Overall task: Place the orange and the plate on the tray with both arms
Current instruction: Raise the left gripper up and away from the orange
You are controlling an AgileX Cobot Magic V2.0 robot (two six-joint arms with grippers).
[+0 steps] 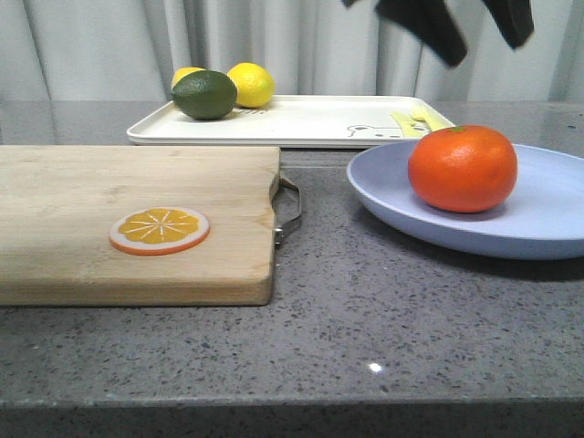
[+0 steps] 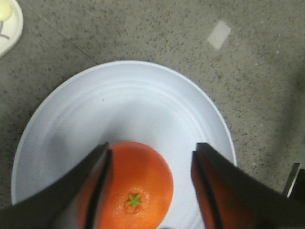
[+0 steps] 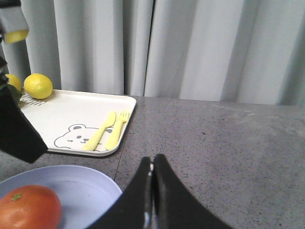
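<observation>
A speckled grey stone counter fills the foreground. On its near left lies a pale wooden cutting board with a metal handle at its right end. A flat orange slice disc rests on the board.

To the right of the board sits the wide, shallow, pale lavender-blue plate. The whole round glossy orange-red fruit, its small green stem mark facing up, sits on the plate, towards the plate's left side.

The left gripper hangs above the orange. Its jaws are about half open, one dark finger on either side of the fruit. The left wrist view does not show whether they touch it.

The right gripper is over the counter just beside the plate, holding nothing. Its jaws are pressed together with no gap between them.

Farther back, just behind the plate, lies the flat rectangular cream-white tray with a raised rim. A bear line drawing and yellow utensils are printed at its right end. At its far left end sit a dark green lime and two yellow lemons. Pale grey curtains hang behind.
</observation>
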